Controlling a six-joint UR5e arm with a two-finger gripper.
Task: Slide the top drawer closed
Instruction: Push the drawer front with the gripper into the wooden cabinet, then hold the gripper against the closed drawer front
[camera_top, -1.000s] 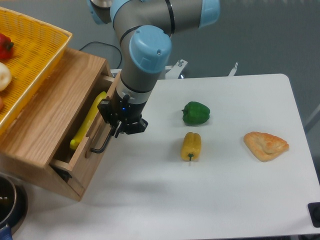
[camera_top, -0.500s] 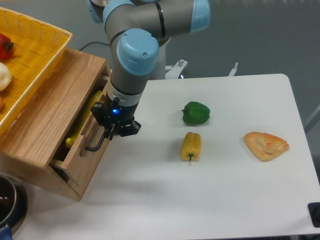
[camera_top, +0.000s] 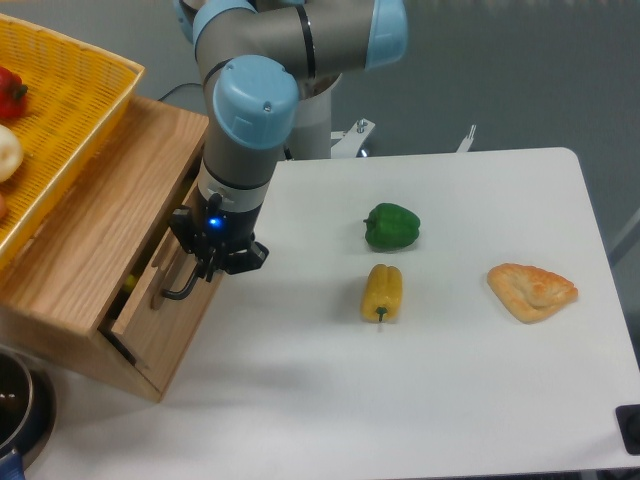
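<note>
The top drawer (camera_top: 160, 310) of the oak cabinet (camera_top: 85, 245) stands out only a narrow gap from the cabinet body, with a sliver of something yellow (camera_top: 130, 283) showing inside. Its black bar handle (camera_top: 178, 292) curves out of the front panel. My gripper (camera_top: 206, 268) points down against the upper part of that handle and the drawer front. The wrist hides the fingers, so whether they hold the handle or only press on it is unclear.
A yellow woven basket (camera_top: 75, 85) with vegetables rests on the cabinet top. On the white table lie a green pepper (camera_top: 391, 226), a yellow pepper (camera_top: 382, 292) and a pastry (camera_top: 532, 290). A metal pot (camera_top: 15, 405) sits at the bottom left.
My gripper has moved left toward the cabinet together with the handle. The drawer has slid inward, and the yellow thing inside is now almost fully covered.
</note>
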